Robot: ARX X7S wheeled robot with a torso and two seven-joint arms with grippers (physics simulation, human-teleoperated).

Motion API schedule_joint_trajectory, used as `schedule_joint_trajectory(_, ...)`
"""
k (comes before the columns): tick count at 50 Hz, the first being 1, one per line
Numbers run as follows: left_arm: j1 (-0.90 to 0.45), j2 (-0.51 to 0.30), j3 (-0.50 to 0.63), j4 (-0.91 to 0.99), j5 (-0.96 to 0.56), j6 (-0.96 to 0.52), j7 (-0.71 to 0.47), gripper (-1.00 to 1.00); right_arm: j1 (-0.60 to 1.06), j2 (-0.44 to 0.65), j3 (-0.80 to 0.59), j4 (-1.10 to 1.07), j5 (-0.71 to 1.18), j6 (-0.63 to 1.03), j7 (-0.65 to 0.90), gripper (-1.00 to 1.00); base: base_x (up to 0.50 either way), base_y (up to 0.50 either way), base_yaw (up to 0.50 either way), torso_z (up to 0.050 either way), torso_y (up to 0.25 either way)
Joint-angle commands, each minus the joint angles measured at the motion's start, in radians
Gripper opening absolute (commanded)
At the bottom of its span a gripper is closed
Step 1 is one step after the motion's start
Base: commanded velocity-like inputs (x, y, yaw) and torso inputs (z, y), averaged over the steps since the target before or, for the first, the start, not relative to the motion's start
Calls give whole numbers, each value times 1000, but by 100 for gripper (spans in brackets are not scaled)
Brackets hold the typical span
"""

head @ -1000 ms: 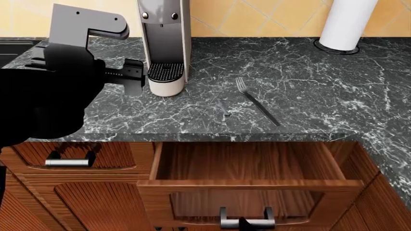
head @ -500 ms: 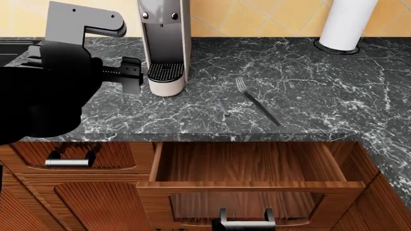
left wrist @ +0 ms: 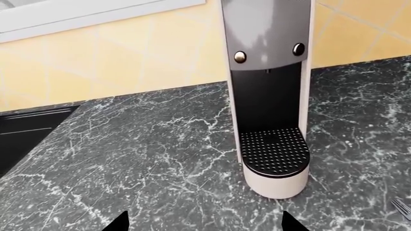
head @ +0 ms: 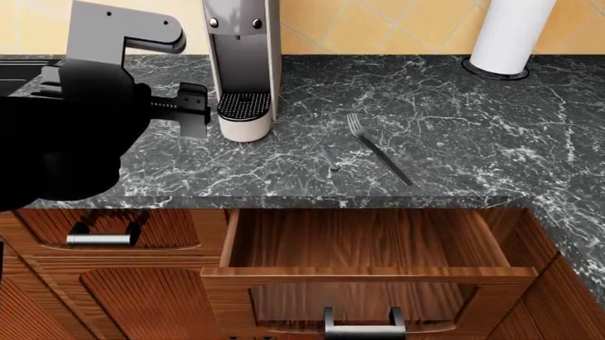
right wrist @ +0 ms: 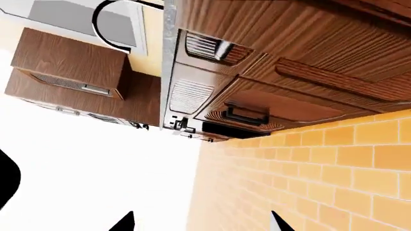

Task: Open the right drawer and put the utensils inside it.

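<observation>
The right drawer (head: 369,271) stands pulled open below the counter, its inside bare and its metal bar handle (head: 364,328) at the view's bottom edge. Two utensils lie on the dark marble counter behind it: a long slim fork (head: 378,150) and a shorter, faint fork (head: 328,161) to its left. The tines of a fork (left wrist: 403,208) peek into the left wrist view. My left gripper (head: 200,110) hovers open over the counter beside the coffee machine, holding nothing. My right gripper (right wrist: 199,224) is open and empty, out of the head view, facing cabinets and a brick wall.
A grey and white coffee machine (head: 241,71) stands on the counter left of the forks. A white paper towel roll (head: 509,35) is at the back right. A black sink (head: 19,71) lies far left. The closed left drawer (head: 99,237) sits under my left arm.
The dark tip of my right gripper below the drawer handle has dropped out of the head view. My left arm has shifted slightly left. The forks and drawer have not moved.
</observation>
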Motion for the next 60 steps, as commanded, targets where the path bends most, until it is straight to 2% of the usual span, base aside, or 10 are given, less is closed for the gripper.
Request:
schedule_joint_trajectory(1,-7,1,2,-4,-6,0,-5,100,172,-25,-125,-144,-242,143,257,100,0,0,0,0,0)
schedule_joint_trajectory(7,-1,4,12,-13,10,11,11,100,314,-13,-112,-182,-215,228,328,100,0,0,0,0,0)
schedule_joint_trajectory(14,12,5,30,-30,43,32,41,100,603,-2,-98,-372,-259,390,558,100,0,0,0,0,0)
schedule_joint_trajectory(17,11,5,32,-34,47,35,45,100,640,1,-97,-399,-271,414,598,100,0,0,0,0,0)
schedule_joint_trajectory(22,9,3,34,-39,49,37,50,100,817,27,-55,-525,-199,482,779,100,0,0,0,0,0)
schedule_joint_trajectory(37,0,-1,32,-43,39,34,42,100,1302,-149,161,-817,125,490,1351,100,0,0,0,0,0)
schedule_joint_trajectory(40,1,0,37,-46,45,37,47,100,1422,-97,238,-828,233,482,1363,100,0,0,0,0,0)
schedule_joint_trajectory(44,1,-1,39,-46,46,38,46,100,1554,70,325,-771,374,534,1276,100,0,0,0,0,0)
schedule_joint_trajectory(50,6,0,45,-48,54,45,53,100,1604,326,275,-588,425,734,1154,100,0,0,0,0,0)
schedule_joint_trajectory(60,-1,-3,43,-52,45,42,51,100,1631,465,196,-360,413,921,1113,100,0,0,0,0,0)
